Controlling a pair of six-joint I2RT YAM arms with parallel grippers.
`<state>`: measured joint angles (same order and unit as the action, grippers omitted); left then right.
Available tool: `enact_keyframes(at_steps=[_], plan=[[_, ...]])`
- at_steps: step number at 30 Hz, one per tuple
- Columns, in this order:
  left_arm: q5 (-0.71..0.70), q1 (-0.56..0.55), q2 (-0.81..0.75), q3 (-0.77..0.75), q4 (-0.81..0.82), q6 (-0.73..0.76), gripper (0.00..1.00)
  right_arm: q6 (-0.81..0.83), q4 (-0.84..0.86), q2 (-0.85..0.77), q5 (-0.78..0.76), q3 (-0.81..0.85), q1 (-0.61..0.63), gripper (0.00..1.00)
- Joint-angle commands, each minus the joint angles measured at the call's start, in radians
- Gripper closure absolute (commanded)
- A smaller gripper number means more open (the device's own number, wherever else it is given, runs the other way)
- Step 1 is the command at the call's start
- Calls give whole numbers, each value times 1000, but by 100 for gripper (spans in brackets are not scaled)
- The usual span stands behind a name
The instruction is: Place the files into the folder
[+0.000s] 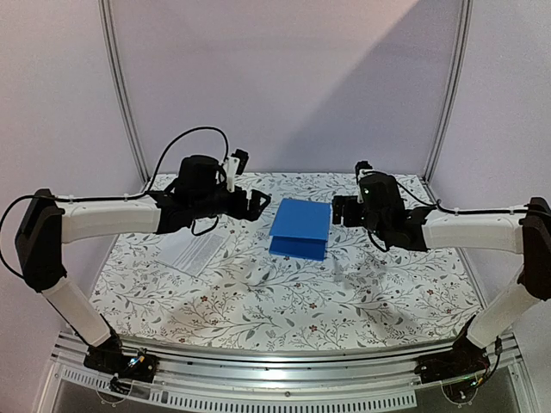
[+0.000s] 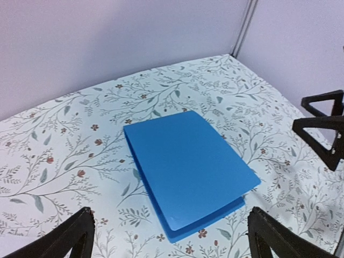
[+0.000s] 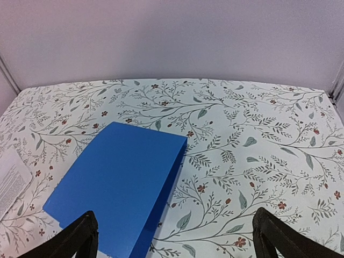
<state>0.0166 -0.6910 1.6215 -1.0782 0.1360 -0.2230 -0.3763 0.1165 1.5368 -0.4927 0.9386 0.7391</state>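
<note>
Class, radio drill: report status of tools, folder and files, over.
Left tool and right tool open, empty. Folder closed, flat between them. Files outside, to its left. Nothing atop folder.

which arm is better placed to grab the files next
Left, probably: the files lie on its side, close to the open left gripper. The folder sits between them and the right gripper.

I count one blue folder (image 1: 300, 229) and one pale pile of files (image 1: 191, 250) (how many sheets are in it, I cannot tell). There are two arms, each ending in one gripper: the left gripper (image 1: 257, 205) and the right gripper (image 1: 342, 212). All of it is on one flowered table (image 1: 284, 303).
</note>
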Motion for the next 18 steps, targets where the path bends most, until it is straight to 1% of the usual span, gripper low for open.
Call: enact_keyframes(at_steps=[1, 4, 5, 6, 8, 10, 13, 15, 18], plan=[[-158, 5, -24, -20, -44, 37, 2, -14, -52, 33, -81, 19, -1, 1], [-177, -17, -26, -19, -45, 95, 5, 48, -59, 39, 101, 12, -20, 1], [-187, -28, -29, -17, -45, 122, 5, 88, -38, 31, 152, -9, -31, 1], [-198, -42, -32, -14, -42, 155, 6, 95, -21, 23, 181, -25, -45, 1], [-235, -78, -37, -4, -31, 233, 8, 45, -37, 12, 246, -24, -103, 1], [-258, -124, -39, 19, -15, 343, 12, -61, -66, 29, 332, -14, -169, 1], [-335, -202, -35, 75, 32, 511, 11, -190, -72, 57, 463, -34, -252, 1], [-364, -229, -38, 116, 80, 595, 11, -250, -43, 58, 532, -70, -282, 2], [-386, -273, -33, 153, 163, 717, 11, -280, -3, 40, 559, -121, -290, 2]])
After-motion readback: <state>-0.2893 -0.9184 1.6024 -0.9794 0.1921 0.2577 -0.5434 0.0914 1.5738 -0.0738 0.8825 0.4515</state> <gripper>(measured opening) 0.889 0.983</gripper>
